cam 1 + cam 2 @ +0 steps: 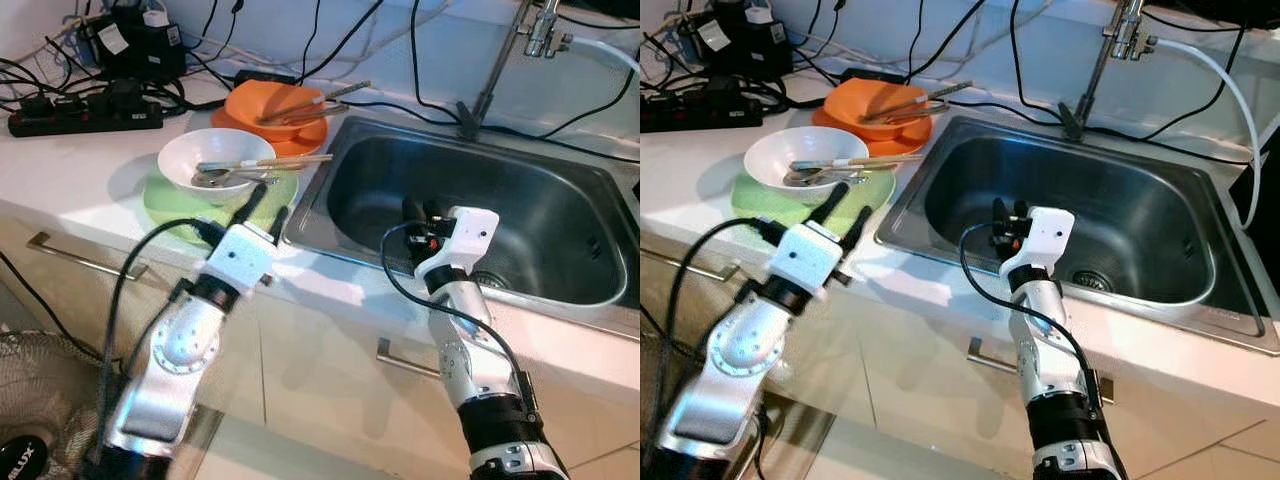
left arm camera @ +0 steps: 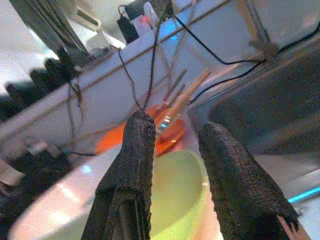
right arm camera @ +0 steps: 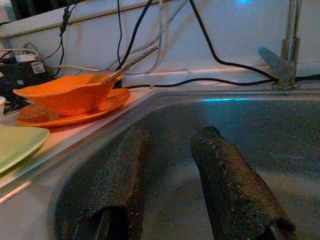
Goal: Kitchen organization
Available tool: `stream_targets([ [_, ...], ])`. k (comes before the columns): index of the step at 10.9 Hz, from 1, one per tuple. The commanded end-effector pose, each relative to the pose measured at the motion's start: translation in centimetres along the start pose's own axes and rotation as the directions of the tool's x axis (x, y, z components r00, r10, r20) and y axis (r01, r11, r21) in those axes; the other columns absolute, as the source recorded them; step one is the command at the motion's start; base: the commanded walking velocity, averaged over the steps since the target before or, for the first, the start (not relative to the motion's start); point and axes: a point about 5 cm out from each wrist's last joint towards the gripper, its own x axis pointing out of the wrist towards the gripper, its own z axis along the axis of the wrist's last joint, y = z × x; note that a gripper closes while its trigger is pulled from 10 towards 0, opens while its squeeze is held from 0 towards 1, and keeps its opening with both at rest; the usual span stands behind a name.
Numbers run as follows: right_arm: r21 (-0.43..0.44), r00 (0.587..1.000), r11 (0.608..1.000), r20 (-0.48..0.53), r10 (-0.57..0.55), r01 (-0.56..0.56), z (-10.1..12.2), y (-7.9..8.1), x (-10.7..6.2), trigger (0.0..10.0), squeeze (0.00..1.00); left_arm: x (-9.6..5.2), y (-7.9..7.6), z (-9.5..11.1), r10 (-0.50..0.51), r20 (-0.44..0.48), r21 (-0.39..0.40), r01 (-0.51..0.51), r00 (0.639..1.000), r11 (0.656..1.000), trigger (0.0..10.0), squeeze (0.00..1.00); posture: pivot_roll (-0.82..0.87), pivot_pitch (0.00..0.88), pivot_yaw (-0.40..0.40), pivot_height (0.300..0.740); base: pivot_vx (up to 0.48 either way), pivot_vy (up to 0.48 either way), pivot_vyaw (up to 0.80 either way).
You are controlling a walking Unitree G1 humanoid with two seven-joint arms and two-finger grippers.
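- Two stacks of dishes sit on the white countertop point(image 1: 90, 170) to the left of the stainless steel sink point(image 1: 560, 180)
- The left gripper point(image 1: 262, 212) hovers at the near edge of the pale green round plate point(image 1: 165, 205), its two black fingers point(image 2: 132, 165) spread apart and holding nothing
- Just beyond its fingertips sits the white round bowl point(image 1: 200, 150), resting on that green plate, with a pair of wooden chopsticks point(image 1: 290, 160) and a metal spoon point(image 1: 215, 180) lying across it
- Farther past the bowl, along the same line, stands the orange bowl point(image 1: 265, 105) on an orange plate point(image 1: 300, 143); more utensils point(image 1: 315, 100) lean out of it toward the sink
- The right gripper point(image 1: 424, 213) is held above the sink basin near its front wall, fingers point(image 3: 225, 185) parted with nothing between them
- From this gripper the orange bowl and plate are off to its left on the counter, and the chrome faucet point(image 1: 505, 55) rises beyond it at the back rim
- The round drain point(image 1: 490, 280) lies just to the right of the right wrist
- A black power strip point(image 1: 85, 115) and tangled black cables point(image 1: 200, 60) lie well behind the left gripper, against the wall
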Motion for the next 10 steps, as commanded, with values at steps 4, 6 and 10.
stream_targets([
  [4, 0.007, 1.0, 1.0, 0.014, 0.018, -0.018, 0.3, 0.5, 0.4, 10.0, 0.0, 1.6, 0.5, 0.6, 0.008, 0.018, 0.112, -0.01, 1.0, 0.994, 10.0, 0.0, 0.23, 0.005, -0.068, 0.74, 0.0, 0.0, 0.0],
  [6, 0.008, 1.0, 1.0, 0.016, 0.02, -0.02, 0.3, 0.5, 0.5, 10.0, 0.0, 2.4, 0.4, 0.1, -0.018, -0.005, 0.131, 0.019, 1.0, 0.991, 10.0, 0.0, 0.23, 0.0, -0.062, 0.74, 0.0, 0.0, 0.0],
  [10, 0.009, 1.0, 1.0, 0.019, 0.019, -0.02, 0.3, 0.6, 0.4, 10.0, 0.0, 3.6, 0.0, -0.7, -0.054, -0.045, 0.15, 0.06, 0.998, 0.987, 10.0, 0.0, 0.22, 0.0, -0.056, 0.74, 0.0, 0.0, 0.0],
])
